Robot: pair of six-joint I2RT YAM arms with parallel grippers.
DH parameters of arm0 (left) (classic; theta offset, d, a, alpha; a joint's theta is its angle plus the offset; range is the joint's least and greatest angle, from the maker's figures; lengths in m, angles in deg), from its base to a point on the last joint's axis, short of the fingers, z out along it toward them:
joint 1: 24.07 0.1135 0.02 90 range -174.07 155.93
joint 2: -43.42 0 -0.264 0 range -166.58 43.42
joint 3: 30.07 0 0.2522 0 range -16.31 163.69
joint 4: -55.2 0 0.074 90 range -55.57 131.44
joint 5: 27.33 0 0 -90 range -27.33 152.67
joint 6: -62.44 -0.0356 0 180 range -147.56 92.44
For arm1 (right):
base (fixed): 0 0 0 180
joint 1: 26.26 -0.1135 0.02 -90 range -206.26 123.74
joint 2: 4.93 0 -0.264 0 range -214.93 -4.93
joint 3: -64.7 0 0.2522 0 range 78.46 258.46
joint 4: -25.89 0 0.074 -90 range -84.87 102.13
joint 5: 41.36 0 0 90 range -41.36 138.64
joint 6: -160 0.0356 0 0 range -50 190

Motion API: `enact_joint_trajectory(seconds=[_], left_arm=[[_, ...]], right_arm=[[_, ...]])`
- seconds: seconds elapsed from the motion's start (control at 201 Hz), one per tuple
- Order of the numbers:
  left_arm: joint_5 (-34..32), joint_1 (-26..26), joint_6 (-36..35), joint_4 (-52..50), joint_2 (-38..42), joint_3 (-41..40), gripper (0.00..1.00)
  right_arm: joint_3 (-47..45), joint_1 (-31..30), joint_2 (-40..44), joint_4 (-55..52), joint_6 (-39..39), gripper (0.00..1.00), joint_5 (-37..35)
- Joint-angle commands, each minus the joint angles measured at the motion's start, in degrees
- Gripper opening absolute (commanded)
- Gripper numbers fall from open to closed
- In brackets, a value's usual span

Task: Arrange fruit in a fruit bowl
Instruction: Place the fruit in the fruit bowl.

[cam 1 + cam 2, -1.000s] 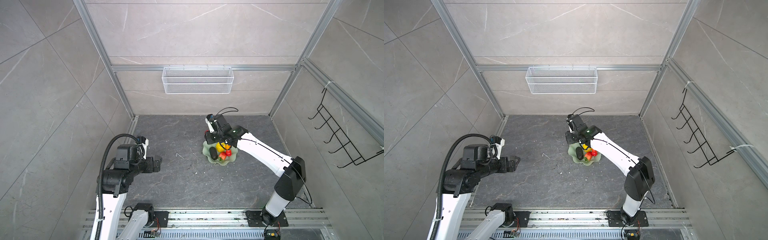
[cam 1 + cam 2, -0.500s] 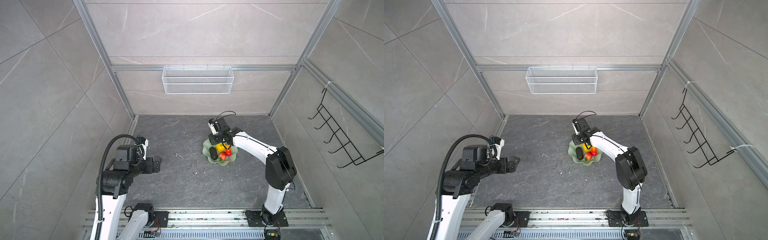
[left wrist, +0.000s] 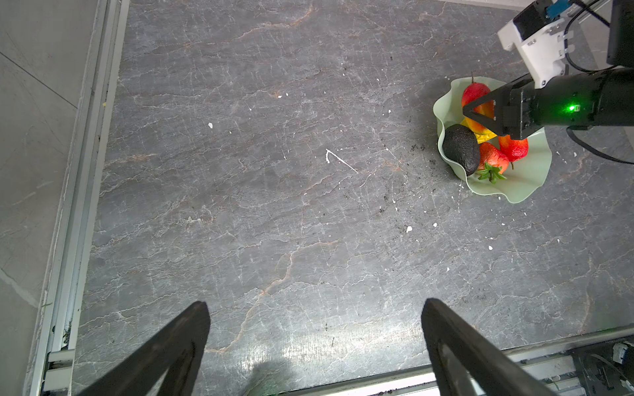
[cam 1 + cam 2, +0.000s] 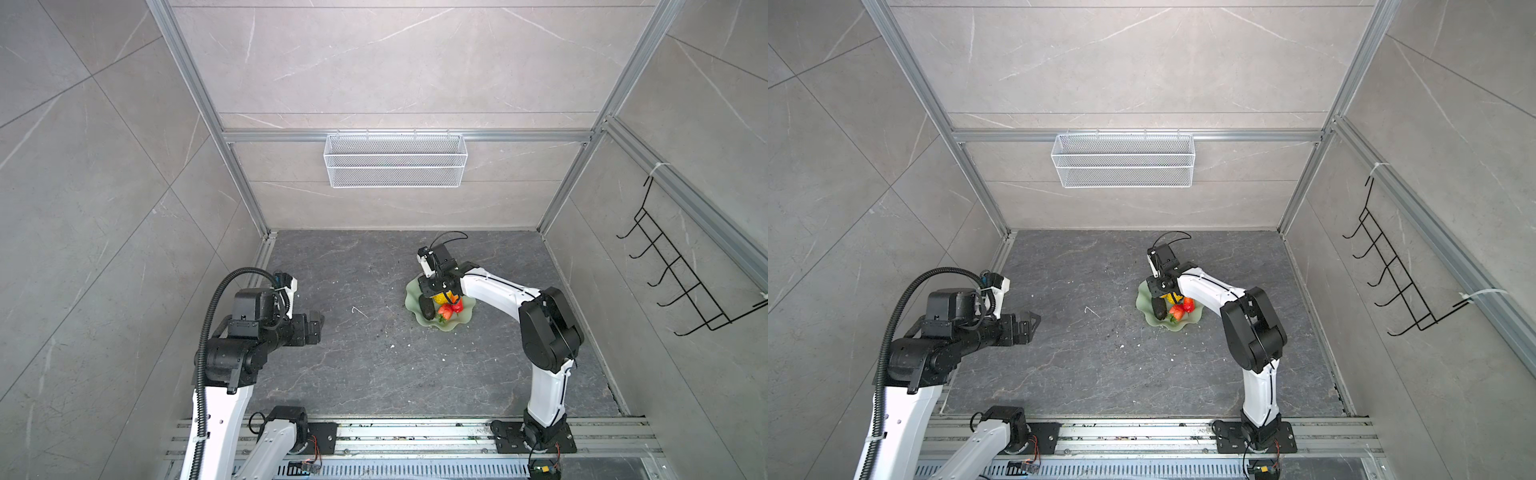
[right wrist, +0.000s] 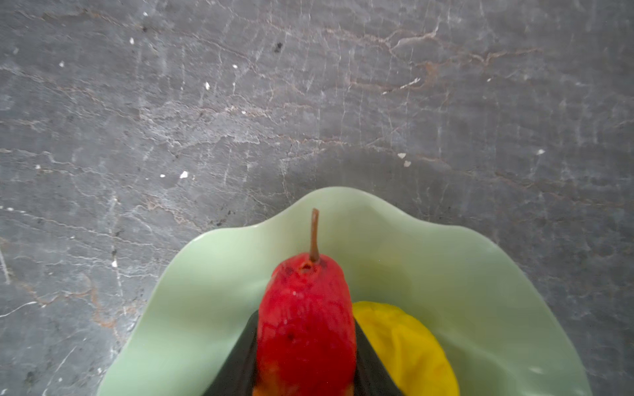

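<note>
Right gripper [image 5: 304,317] clamping nearly shut on red-orange elongated toy fruit [image 5: 305,291] with brown stem, holding it within pale mint-green wavy-rimmed bowl [image 5: 446,274], just beside knobbly yellow fruit [image 5: 401,343]. Left gripper [image 3: 315,303] hovering wide open, gripping nothing, well apart from bowl.

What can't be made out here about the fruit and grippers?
- Right gripper: under its own wrist in both top views; cut off by the frame edge in its wrist view.
- Yellow fruit: partly behind that gripper in every view.
- Held red fruit resting on the fruit bowl or lifted: unclear.
</note>
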Motion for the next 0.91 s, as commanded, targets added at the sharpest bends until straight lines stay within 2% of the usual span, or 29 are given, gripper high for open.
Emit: enact_joint_trajectory(seconds=[0.0,0.07,0.299,0.399,0.508,0.593,0.673,0.807,0.902], left_arm=[[0.41,0.07,-0.85,0.18,-0.17,0.83,1.00],[0.36,0.07,-0.86,0.09,-0.02,0.75,1.00],[0.18,0.07,-0.77,0.02,-0.31,1.16,1.00],[0.18,0.07,-0.85,-0.18,-0.55,1.75,1.00],[0.01,0.05,-0.89,-0.37,-0.61,2.29,1.00],[0.08,0.07,-0.79,-0.36,-0.40,2.50,1.00],[0.47,0.07,-0.37,0.27,0.04,2.60,1.00],[0.53,0.07,1.76,6.65,2.20,0.29,1.00],[-6.78,0.07,5.63,15.39,3.59,-4.64,1.00]], right_arm=[[-0.37,0.26,-1.06,1.30,-0.31,0.39,-0.30],[-0.49,0.26,-1.10,1.21,-0.20,0.43,-0.06],[-0.87,0.25,2.87,-0.29,-0.16,0.67,0.05],[-0.58,0.27,7.20,-2.45,-0.56,0.72,0.05],[-0.82,0.27,14.31,-5.28,-1.13,0.83,0.22],[-2.25,0.25,20.96,-7.12,-1.73,0.99,0.08],[-5.15,0.80,28.80,-8.59,-2.01,1.00,-0.65],[-13.79,6.27,42.90,-7.67,0.26,1.00,-0.56],[-22.69,12.45,51.69,-3.48,2.58,1.00,1.53]])
